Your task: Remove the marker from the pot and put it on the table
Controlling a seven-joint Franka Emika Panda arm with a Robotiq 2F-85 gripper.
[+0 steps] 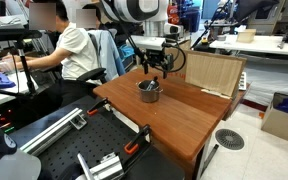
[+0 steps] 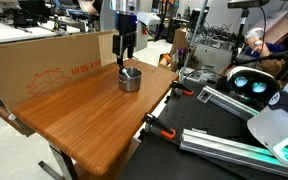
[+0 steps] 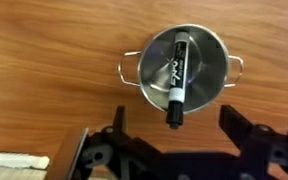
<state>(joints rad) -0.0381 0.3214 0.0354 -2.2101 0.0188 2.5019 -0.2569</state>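
Observation:
The small silver pot (image 3: pixel 184 62) with two wire handles stands on the reddish-brown table (image 3: pixel 44 60). The black marker (image 3: pixel 175 75) with a white label lies tilted inside it, its black cap end sticking out over the far rim. My gripper (image 3: pixel 174 125) is open and hangs above the pot, its two fingers spread either side of the marker's cap end, holding nothing. In both exterior views the gripper (image 1: pixel 156 68) (image 2: pixel 127 55) is just above the pot (image 1: pixel 148 91) (image 2: pixel 130 79) near the table's far edge (image 1: pixel 174 120) (image 2: pixel 84 120).
A cardboard sheet (image 1: pixel 212 72) (image 2: pixel 44 60) stands along one table edge behind the pot. A seated person (image 1: pixel 69 45) and a black railed bench (image 1: pixel 64 140) are beside the table. Clamps (image 2: pixel 159 125) grip the bench's edge. A white strip (image 3: pixel 14 160) lies near the gripper.

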